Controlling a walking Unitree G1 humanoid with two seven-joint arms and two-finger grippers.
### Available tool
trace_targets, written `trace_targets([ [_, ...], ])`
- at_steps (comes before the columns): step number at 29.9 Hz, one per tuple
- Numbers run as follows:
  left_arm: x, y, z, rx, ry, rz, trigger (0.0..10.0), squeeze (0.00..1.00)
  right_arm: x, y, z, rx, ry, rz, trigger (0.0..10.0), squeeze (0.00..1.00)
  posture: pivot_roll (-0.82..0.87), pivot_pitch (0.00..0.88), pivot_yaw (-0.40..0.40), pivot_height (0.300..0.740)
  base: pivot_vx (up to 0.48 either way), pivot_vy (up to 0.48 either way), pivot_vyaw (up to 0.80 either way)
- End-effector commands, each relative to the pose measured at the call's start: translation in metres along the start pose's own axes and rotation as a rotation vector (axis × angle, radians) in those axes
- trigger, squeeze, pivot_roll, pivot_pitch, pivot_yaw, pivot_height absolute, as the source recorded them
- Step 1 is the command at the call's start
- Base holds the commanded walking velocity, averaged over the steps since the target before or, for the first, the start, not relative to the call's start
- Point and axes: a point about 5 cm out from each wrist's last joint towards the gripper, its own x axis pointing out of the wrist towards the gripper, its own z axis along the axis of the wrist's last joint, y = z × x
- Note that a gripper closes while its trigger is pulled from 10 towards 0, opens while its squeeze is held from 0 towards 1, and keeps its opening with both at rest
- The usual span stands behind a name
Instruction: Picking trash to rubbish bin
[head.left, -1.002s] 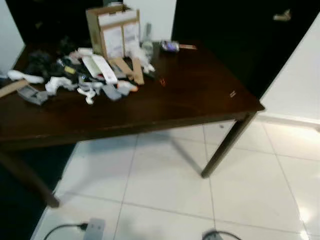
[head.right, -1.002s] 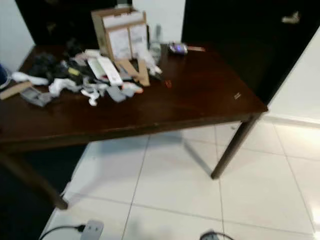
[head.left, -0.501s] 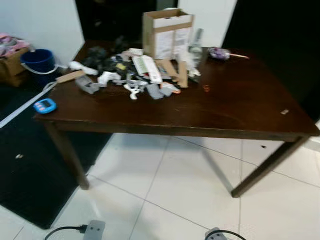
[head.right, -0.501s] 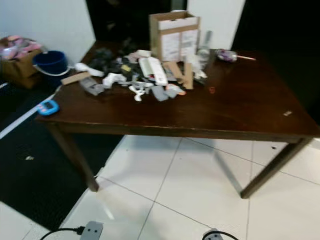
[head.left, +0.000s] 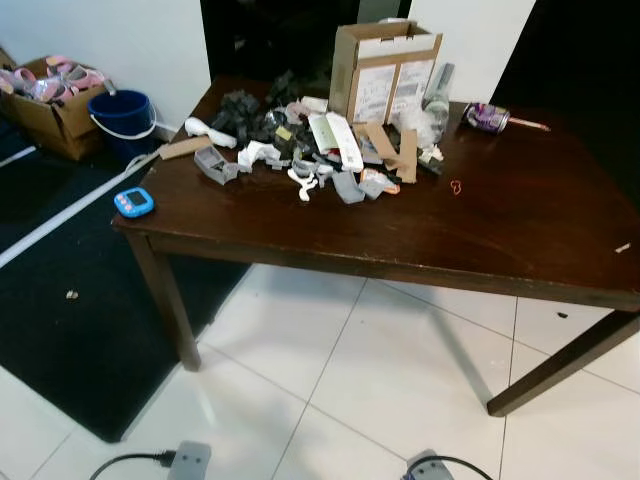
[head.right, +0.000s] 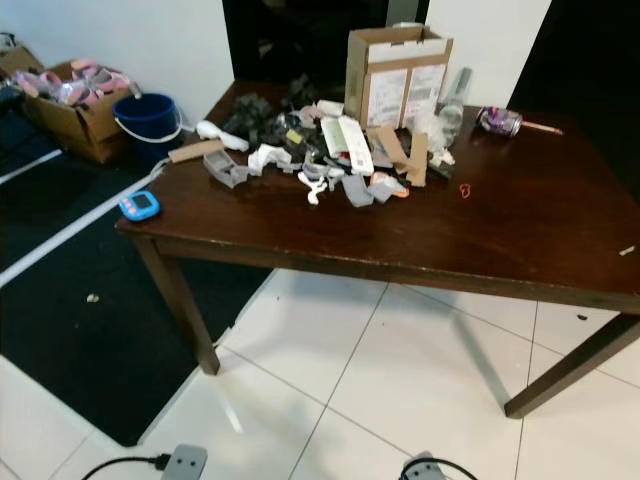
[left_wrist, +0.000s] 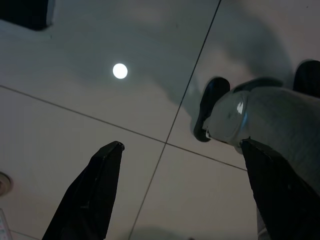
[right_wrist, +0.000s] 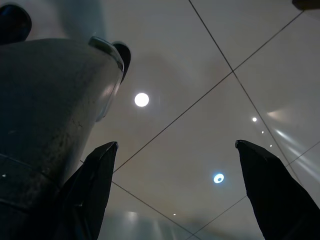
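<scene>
Left gripper (left_wrist: 180, 185): fingers (left_wrist: 90, 195) are standing wide apart with nothing between them, pointing down at the white tiled floor (left_wrist: 100, 60); part of the robot's own grey body (left_wrist: 270, 125) is showing beside them. Right gripper (right_wrist: 180, 190): fingers (right_wrist: 272, 190) are likewise spread and holding nothing, hanging over the same glossy tiles, which are reflecting ceiling lights. Both arms are hanging idle, well apart from the table. Ahead, a dark wooden table (head.left: 520, 230) is standing on the tiles. The trash pile (head.left: 310, 150) is lying on the far left part of the tabletop: grey and black scraps, white pieces, strips of cardboard, a long white packet. An open cardboard box (head.left: 385, 70) is standing upright just behind the pile, and a clear plastic bottle (head.left: 436, 95) is leaning beside it. A crumpled purple wrapper (head.left: 487, 116) is lying at the far edge to the right, and a small red loop (head.left: 456, 187) is lying apart from the pile toward the middle. A small blue device (head.left: 134, 202) is sitting at the near left corner of the table. On the floor to the left, a blue bucket (head.left: 125, 115) is standing against the wall next to a cardboard carton (head.left: 50, 100) holding pink items. A black mat (head.left: 70, 310) is covering the floor on that side. Two grey parts of the robot's own arms, with cables (head.left: 180, 462), are showing above the tiles nearest the robot.
</scene>
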Motion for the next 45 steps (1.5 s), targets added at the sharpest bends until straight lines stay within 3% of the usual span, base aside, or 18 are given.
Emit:
trace_targets([
  [1, -0.001, 0.000, -0.009, 0.010, 0.035, -0.002, 10.0, 0.00, 0.000, 0.005, -0.007, 0.005, 0.022, 0.011, 10.0, 0.00, 0.06, 0.071, -0.052, 0.740, 0.000, 0.000, 0.00],
  [35, -0.002, 0.005, -0.014, 0.026, 0.061, 0.020, 10.0, 0.00, 0.000, 0.006, -0.001, 0.013, 0.004, 0.015, 10.0, 0.00, 0.08, 0.075, -0.048, 0.740, 0.021, 0.000, 0.00],
  [45, -0.004, 0.007, -0.020, 0.026, 0.074, 0.026, 10.0, 0.00, 0.000, 0.006, -0.003, 0.010, 0.010, 0.020, 10.0, 0.00, 0.09, 0.085, -0.048, 0.740, 0.255, 0.000, 0.00],
])
